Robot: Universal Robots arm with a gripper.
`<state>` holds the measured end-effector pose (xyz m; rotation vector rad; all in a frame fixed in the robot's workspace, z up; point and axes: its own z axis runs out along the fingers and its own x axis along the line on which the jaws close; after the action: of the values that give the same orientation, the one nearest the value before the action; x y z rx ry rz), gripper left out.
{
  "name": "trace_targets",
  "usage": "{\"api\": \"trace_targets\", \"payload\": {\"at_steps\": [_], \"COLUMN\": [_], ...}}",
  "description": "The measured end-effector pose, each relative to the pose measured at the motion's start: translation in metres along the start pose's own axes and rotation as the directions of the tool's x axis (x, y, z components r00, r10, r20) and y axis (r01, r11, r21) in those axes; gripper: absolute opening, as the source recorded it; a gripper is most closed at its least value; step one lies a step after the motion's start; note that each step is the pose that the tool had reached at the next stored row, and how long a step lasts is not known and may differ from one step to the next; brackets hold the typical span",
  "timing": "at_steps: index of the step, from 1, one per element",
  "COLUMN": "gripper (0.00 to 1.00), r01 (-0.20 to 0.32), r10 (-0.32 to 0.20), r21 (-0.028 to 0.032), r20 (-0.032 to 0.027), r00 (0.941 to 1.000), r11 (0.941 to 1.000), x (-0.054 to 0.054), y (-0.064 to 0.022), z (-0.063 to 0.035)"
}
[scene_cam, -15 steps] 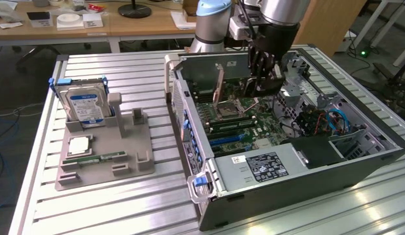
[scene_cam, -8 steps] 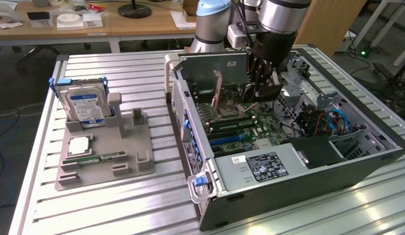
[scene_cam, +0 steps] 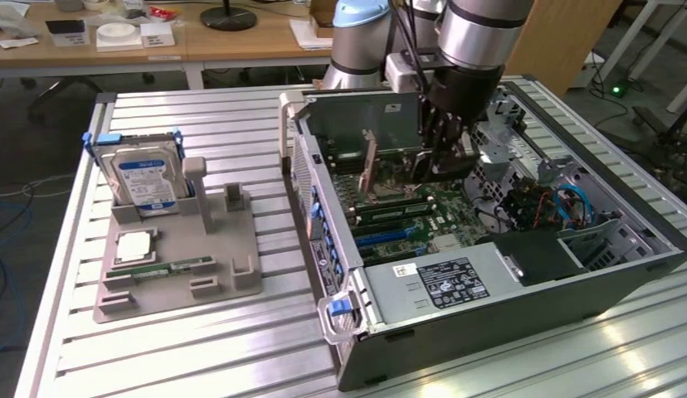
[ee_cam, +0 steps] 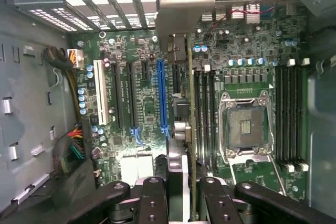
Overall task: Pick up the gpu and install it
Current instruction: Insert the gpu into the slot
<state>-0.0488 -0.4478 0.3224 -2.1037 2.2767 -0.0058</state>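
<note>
1. The gpu [ee_cam: 177, 163] shows edge-on in the wrist view; its fan face is hidden.
2. In the exterior view the gripper [scene_cam: 443, 162] covers most of it, so whether it touches the motherboard [scene_cam: 432, 211] probably cannot be told.
3. The print on the hard drive [scene_cam: 144, 178] label is too small to read.

The thin gpu [ee_cam: 181, 109] stands edge-on over the motherboard [ee_cam: 131, 77], beside its blue slot [ee_cam: 162, 95].

Exterior view: high, angled down, mid-distance over table [scene_cam: 211, 348] and open computer case [scene_cam: 509, 307].
Wrist view: close, straight down past gripper [ee_cam: 181, 182] into case.
Shared: motherboard [scene_cam: 426, 211].
</note>
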Motion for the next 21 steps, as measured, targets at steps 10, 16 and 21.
{"api": "trace_targets", "payload": {"at_steps": [10,16,21], "gripper": [0.28,0.28,0.28], "r01": [0.001,0.002,0.003], "r10": [-0.001,-0.002,-0.003], "r21": [-0.0001,-0.0005,-0.0035], "r20": [-0.0022,-0.0020,-0.0023], "r00": [1.0000,1.0000,1.0000], "r11": [1.0000,1.0000,1.0000], "x": [0.001,0.002,0.002], "y": [0.0088,0.0120,0.0161], "z": [0.0160,0.0239,0.0294]}}
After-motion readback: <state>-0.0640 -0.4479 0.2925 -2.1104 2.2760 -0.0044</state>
